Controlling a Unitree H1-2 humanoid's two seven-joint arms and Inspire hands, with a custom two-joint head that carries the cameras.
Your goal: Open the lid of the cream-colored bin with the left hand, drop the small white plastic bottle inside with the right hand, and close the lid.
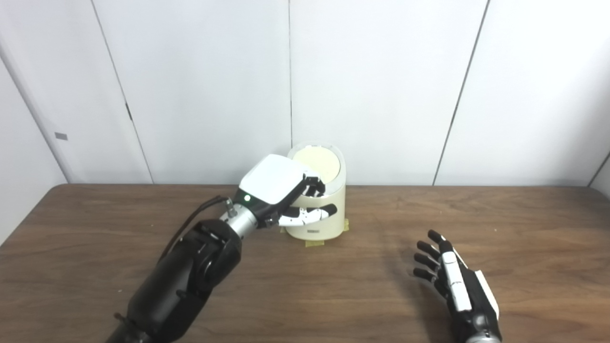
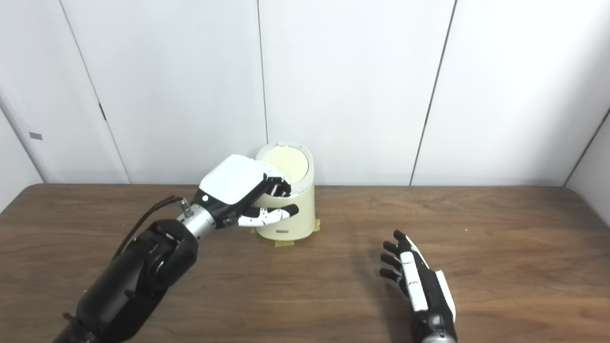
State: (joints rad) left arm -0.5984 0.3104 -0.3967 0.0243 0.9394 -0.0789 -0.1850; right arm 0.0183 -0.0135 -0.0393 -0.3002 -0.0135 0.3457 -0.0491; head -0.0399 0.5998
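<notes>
The cream-colored bin [image 1: 324, 216] stands at the back middle of the table on tape marks. Its round lid [image 1: 318, 162] lies flat in the slanted top rim. My left hand [image 1: 281, 190] is at the bin's front left. Its fingers curl down onto the near edge of the lid, and its thumb [image 1: 310, 215] stretches across the bin's front wall without gripping. My right hand [image 1: 452, 281] hovers low over the table at the front right, fingers spread, palm empty. No small white bottle shows in either view.
The brown wooden table [image 1: 362, 295] runs the full width of the view. White wall panels [image 1: 381, 85] stand right behind the bin. My left forearm [image 1: 190, 271] crosses the table's front left.
</notes>
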